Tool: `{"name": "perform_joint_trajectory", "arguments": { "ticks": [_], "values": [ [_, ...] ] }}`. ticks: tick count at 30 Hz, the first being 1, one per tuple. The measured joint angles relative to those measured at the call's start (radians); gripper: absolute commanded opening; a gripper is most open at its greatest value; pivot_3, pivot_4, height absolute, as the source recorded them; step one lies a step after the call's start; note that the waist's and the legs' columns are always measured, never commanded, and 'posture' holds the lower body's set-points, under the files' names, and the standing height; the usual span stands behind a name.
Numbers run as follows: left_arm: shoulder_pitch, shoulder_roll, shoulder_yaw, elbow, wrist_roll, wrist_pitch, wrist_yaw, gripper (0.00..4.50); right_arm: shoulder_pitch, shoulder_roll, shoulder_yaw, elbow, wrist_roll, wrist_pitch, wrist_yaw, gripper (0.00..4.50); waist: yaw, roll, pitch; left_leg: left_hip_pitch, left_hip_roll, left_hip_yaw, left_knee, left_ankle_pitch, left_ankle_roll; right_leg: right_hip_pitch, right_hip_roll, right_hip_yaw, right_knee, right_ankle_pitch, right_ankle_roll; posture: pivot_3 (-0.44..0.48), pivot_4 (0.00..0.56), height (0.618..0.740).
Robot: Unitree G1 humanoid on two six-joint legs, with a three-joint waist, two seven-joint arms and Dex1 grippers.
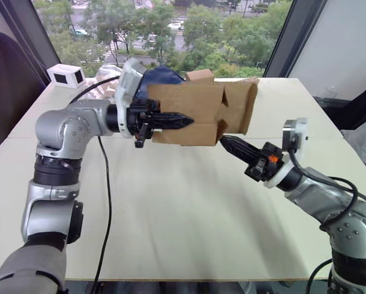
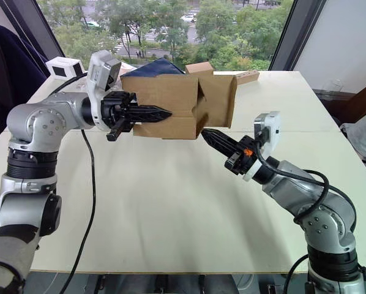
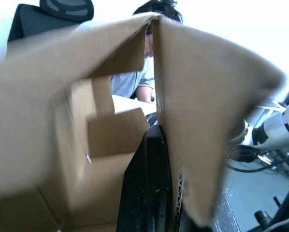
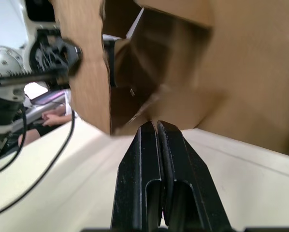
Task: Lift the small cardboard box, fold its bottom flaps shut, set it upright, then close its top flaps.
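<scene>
Nearest the camera, the right gripper (image 2: 209,134) reaches up from the right arm with its two black fingers pressed together on nothing, their tips just under the lower right corner of the small cardboard box (image 2: 171,101), at the edge of a flap. The box is held in the air above the pale table (image 2: 171,202), lying on its side, with the flaps (image 2: 216,107) at its right end partly folded and one panel hanging broad toward the right arm. The left gripper (image 2: 161,113) comes in from the left and is clenched on the box wall, one finger lying along the outside of the front face. A black cable (image 2: 88,177) hangs from the left arm down to the table. Farther back on the table stand a tan cube-like box (image 2: 199,68), a pale wooden block (image 2: 246,76), and a small white box (image 2: 65,67) at the far left corner.
</scene>
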Motion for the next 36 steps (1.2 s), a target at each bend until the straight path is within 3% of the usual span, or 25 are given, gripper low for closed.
{"name": "perform_joint_trajectory", "arguments": {
  "ticks": [13, 15, 20, 24, 30, 36],
  "values": [
    [0.039, 0.004, -0.006, -0.006, -0.005, 0.006, 0.0, 0.0, -0.02, 0.006, 0.052, -0.002, 0.012, 0.024, 0.018, 0.04, 0.0, 0.0, 0.0, 0.0, 0.0, 0.0, 0.0, 0.0, 0.0, 0.0, 0.0, 0.0, 0.0, 0.0, 0.0, 0.0, 0.15, 0.74],
    [0.039, 0.007, -0.008, -0.004, -0.004, 0.002, 0.0, 0.0, -0.024, -0.045, 0.056, -0.006, 0.005, 0.037, 0.037, 0.04, 0.001, 0.0, 0.0, 0.0, 0.0, 0.0, 0.0, 0.0, 0.0, 0.0, 0.0, 0.0, 0.0, 0.0, 0.0, 0.0, 0.15, 0.74],
    [0.03, 0.051, 0.009, 0.01, -0.011, 0.003, -0.008, 0.0, -0.039, -0.239, -0.117, 0.015, 0.176, 0.106, 0.096, 0.04, 0.002, 0.0, 0.001, -0.001, 0.0, 0.0, 0.0, 0.0, 0.0, 0.0, 0.0, 0.0, -0.001, 0.0, 0.0, 0.0, 0.15, 0.74],
    [0.028, 0.053, 0.01, 0.01, -0.022, 0.004, -0.01, 0.0, -0.057, -0.304, -0.226, 0.103, 0.244, 0.11, 0.144, 0.04, 0.001, 0.0, 0.001, 0.0, 0.0, 0.0, 0.0, 0.0, 0.0, 0.001, 0.0, 0.0, -0.001, 0.0, 0.0, 0.0, 0.15, 0.74],
    [0.031, 0.05, 0.011, -0.005, -0.045, 0.018, 0.003, 0.0, -0.081, -0.28, -0.195, 0.282, 0.045, 0.033, 0.187, 0.04, 0.0, 0.0, 0.001, 0.0, 0.0, 0.0, 0.0, 0.0, 0.0, 0.001, 0.0, 0.0, -0.001, 0.0, 0.0, 0.0, 0.15, 0.74],
    [0.036, 0.042, 0.013, -0.033, -0.066, 0.032, 0.024, 0.0, -0.224, -0.16, -0.006, 0.427, -0.187, -0.064, 0.246, 0.04, -0.003, 0.0, 0.001, 0.0, 0.0, 0.0, 0.0, 0.0, 0.0, -0.001, 0.0, 0.0, 0.001, 0.0, 0.0, 0.0, 0.15, 0.74]
  ]
}}
